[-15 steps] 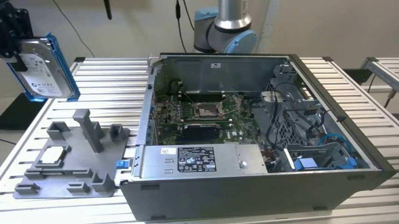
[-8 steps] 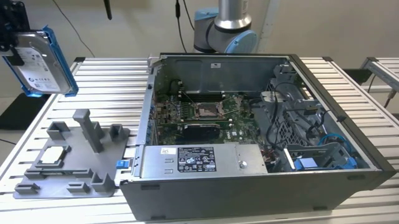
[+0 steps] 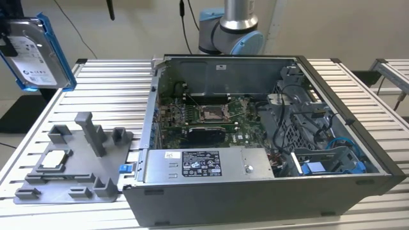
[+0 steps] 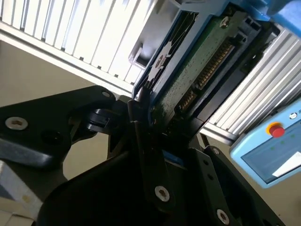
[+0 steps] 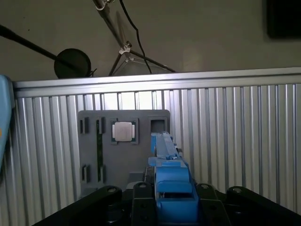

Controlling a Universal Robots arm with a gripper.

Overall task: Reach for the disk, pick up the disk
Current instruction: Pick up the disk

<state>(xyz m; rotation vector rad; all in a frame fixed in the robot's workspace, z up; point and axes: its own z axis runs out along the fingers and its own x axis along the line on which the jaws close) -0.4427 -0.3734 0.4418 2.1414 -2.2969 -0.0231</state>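
The disk (image 3: 37,52), a silver-grey drive with a white label and blue side rails, hangs upright in the air high at the exterior view's left, well above the slatted table. My gripper (image 3: 6,45) is shut on it from the left edge of that view. In the second wrist view the disk's (image 4: 197,70) green circuit-board side shows, with the black fingers (image 4: 138,117) clamped on its edge. The first wrist view looks down along a blue rail of the disk (image 5: 170,183), which sits between the black gripper parts.
Below the disk stands a grey fixture plate (image 3: 70,172) with posts and a small square silver chip (image 3: 54,158). An open computer case (image 3: 255,143) takes up the middle and right of the table. The arm's base (image 3: 230,28) rises behind it. A pendant (image 4: 268,150) lies beside the table.
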